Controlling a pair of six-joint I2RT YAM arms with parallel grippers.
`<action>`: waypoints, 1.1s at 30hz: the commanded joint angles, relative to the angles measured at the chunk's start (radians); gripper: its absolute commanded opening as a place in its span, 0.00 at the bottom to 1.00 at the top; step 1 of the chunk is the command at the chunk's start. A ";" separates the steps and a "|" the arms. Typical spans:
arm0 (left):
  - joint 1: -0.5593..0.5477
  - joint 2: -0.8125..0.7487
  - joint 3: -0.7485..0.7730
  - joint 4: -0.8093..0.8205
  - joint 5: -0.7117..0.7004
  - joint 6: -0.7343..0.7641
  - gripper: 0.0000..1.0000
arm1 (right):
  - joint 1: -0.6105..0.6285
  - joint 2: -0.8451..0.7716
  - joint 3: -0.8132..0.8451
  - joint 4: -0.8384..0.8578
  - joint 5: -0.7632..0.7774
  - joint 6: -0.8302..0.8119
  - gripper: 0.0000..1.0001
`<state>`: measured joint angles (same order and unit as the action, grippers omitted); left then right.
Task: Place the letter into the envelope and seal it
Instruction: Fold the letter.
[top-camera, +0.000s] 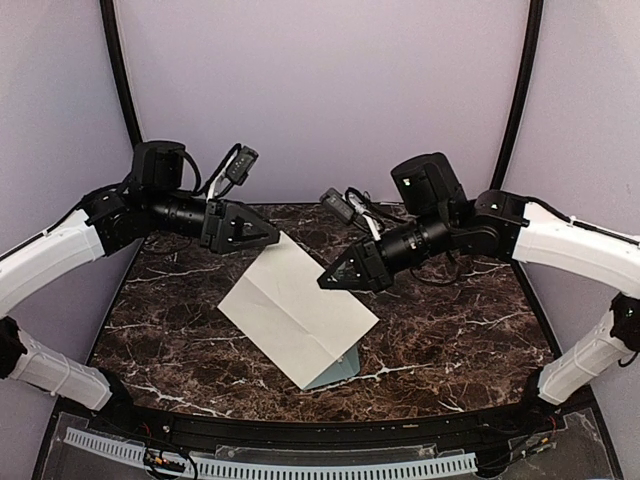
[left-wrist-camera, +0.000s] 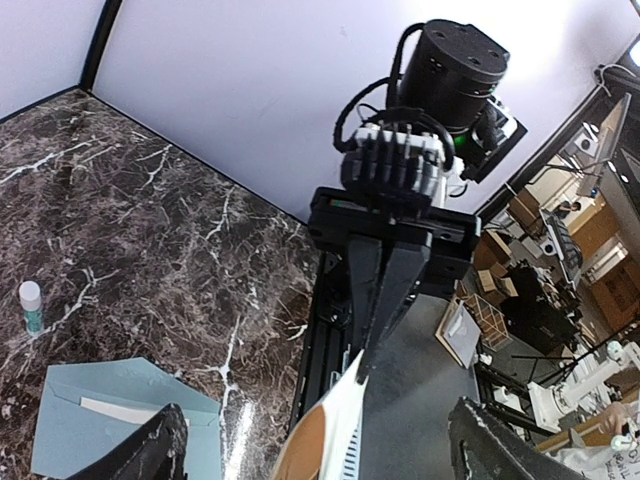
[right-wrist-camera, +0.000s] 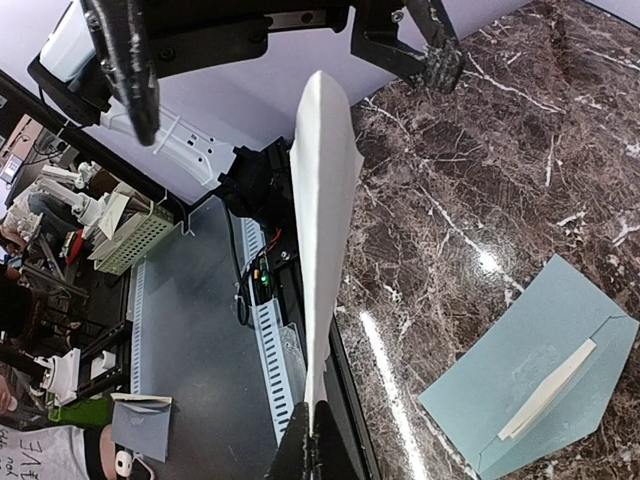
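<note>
Nearest to you, the envelope (top-camera: 338, 372) is lying flat on the dark marble tabletop (top-camera: 450, 330), near the front edge and a little right of centre. Its pointed flap is lying open, and a thin white strip is showing inside it. From above you are seeing only its near corner, because the letter (top-camera: 295, 310) is hanging over the rest.

The letter is being held off the tabletop as a tilted sheet with one fold crease running across it. Its low corner is dipping toward the envelope, and I cannot tell whether the two are touching. The sheet is showing its plain pale side to the overhead camera.

Your right hand (top-camera: 328, 279) is coming in from the right and gripping the letter at its far right edge. Its jaws are pressed tight together on the paper.

A little farther back and to the left, your left hand (top-camera: 272, 236) is standing with its jaws spread wide at the letter's far corner. The edge of the sheet is sitting between the two fingers without either finger pressing on it.

A small white-and-green glue stick (left-wrist-camera: 31, 306) is standing upright on the tabletop, well apart from the envelope.
</note>
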<state>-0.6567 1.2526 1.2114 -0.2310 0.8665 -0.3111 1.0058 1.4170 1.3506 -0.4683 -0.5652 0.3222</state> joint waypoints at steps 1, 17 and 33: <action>-0.004 0.010 0.024 -0.013 0.171 0.037 0.89 | 0.010 0.014 0.042 0.015 -0.032 -0.012 0.00; -0.015 0.037 0.006 0.004 0.228 0.025 0.34 | 0.012 0.038 0.047 0.049 -0.068 -0.002 0.00; -0.015 0.014 -0.005 0.014 0.191 0.035 0.00 | 0.012 0.015 0.024 0.022 -0.048 -0.003 0.09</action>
<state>-0.6662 1.2949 1.2110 -0.2398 1.0702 -0.2867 1.0080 1.4567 1.3762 -0.4644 -0.6155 0.3233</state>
